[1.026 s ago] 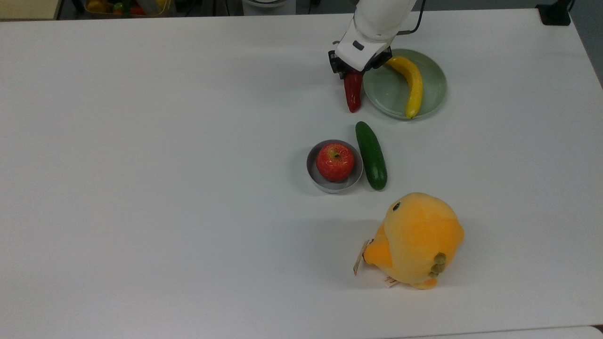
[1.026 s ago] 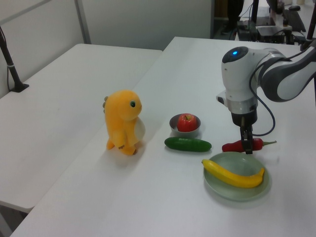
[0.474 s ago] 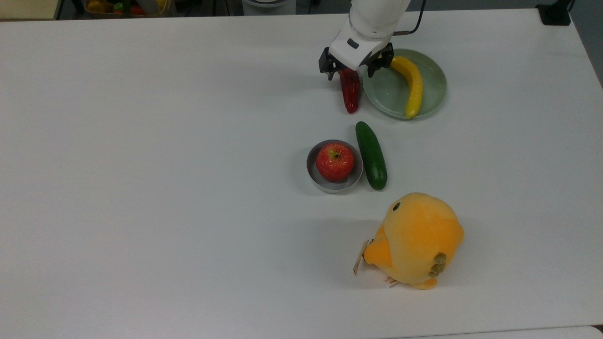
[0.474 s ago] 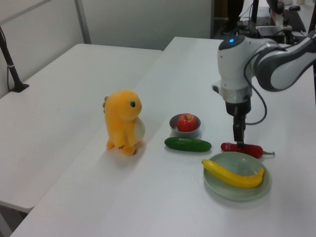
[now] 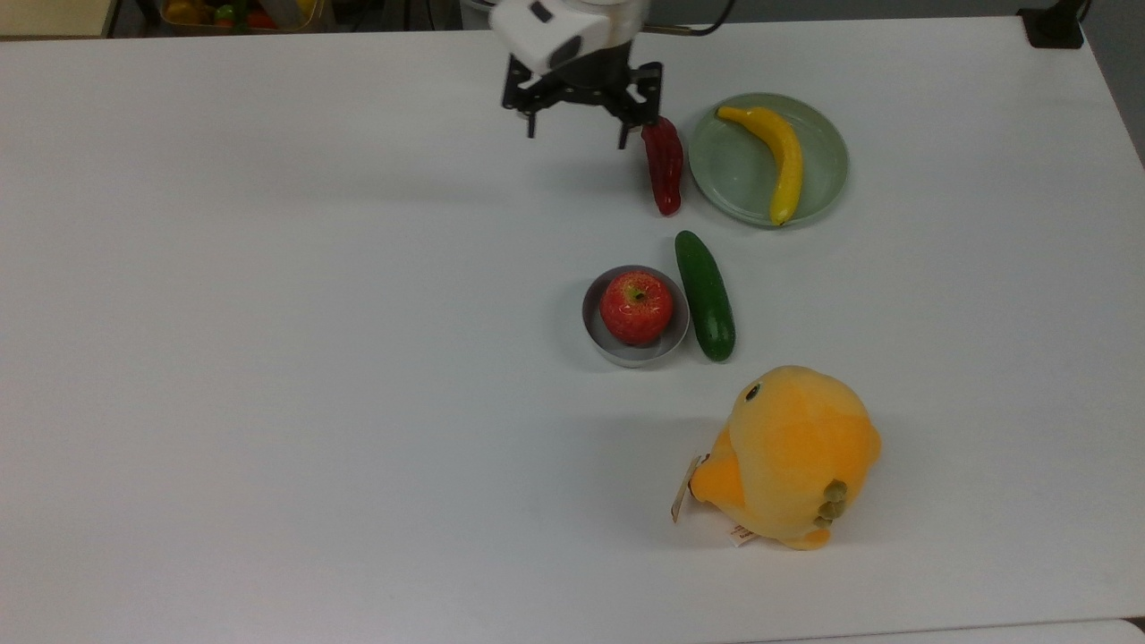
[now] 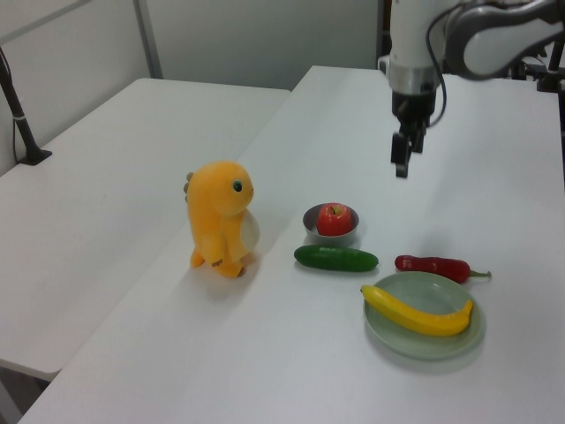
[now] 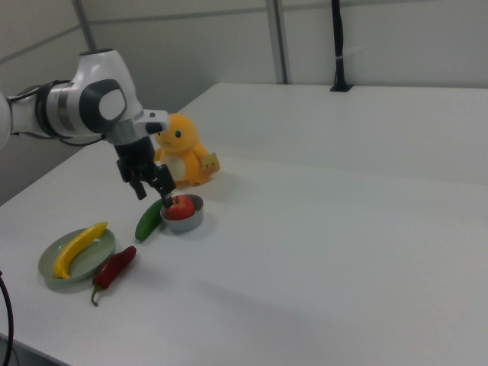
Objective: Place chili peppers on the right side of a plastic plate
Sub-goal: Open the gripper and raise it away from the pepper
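The dark-red chili pepper (image 5: 665, 165) lies flat on the white table, right beside the left rim of the pale green plastic plate (image 5: 729, 174) in the top view. In the right view the chili pepper (image 7: 114, 267) lies just right of the plate (image 7: 97, 252). In the left view the chili pepper (image 6: 433, 265) rests behind the plate (image 6: 388, 340). My gripper (image 5: 577, 136) hangs open and empty above the table, off to the top view's left of the chili; its right fingertip stands near the chili's stem end. The gripper (image 6: 402, 161) (image 7: 154, 191) is well above the table.
A yellow banana (image 5: 778, 156) lies on the plate. A dark green cucumber (image 5: 705, 295) lies beside a small grey bowl (image 5: 593, 333) holding a red apple (image 5: 636, 307). An orange plush toy (image 5: 787, 456) stands nearer the table's front edge.
The gripper let go of the chili, opened wide, rose and moved to the top view's left. The chili now lies on the table beside the plate.
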`<state>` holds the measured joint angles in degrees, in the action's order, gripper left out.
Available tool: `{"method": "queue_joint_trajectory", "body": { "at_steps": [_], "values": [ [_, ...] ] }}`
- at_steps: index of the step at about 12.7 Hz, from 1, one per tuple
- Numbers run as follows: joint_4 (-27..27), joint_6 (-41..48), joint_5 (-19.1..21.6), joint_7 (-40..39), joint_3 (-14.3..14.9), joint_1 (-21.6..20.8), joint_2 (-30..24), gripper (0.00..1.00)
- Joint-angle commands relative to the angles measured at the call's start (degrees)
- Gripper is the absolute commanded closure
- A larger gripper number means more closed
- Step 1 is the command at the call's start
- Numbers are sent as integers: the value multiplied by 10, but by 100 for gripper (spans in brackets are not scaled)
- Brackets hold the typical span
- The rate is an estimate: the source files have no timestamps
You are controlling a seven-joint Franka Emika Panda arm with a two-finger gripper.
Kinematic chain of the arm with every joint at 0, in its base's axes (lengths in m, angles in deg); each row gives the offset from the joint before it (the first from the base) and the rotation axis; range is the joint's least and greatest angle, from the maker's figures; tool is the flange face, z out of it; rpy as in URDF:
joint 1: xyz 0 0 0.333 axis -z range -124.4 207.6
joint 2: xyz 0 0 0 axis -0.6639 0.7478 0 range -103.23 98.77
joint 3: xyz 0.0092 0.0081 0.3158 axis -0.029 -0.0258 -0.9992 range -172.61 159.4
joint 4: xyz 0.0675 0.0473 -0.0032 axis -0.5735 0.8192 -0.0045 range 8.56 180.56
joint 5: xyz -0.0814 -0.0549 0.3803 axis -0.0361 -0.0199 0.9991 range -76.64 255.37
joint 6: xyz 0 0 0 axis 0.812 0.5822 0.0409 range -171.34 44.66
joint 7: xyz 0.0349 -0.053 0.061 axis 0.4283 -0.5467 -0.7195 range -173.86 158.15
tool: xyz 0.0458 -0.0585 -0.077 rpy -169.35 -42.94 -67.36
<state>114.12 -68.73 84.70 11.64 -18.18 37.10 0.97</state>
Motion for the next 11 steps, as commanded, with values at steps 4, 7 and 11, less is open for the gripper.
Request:
{"method": "queue_joint_trajectory", "body": {
  "at_steps": [4,7,11],
  "values": [
    [-12,-15,8,-60,59,1,-1,0],
    [-10,-43,54,-66,77,4,4,0],
    [-10,-35,50,-79,82,3,3,0]
  ]
}}
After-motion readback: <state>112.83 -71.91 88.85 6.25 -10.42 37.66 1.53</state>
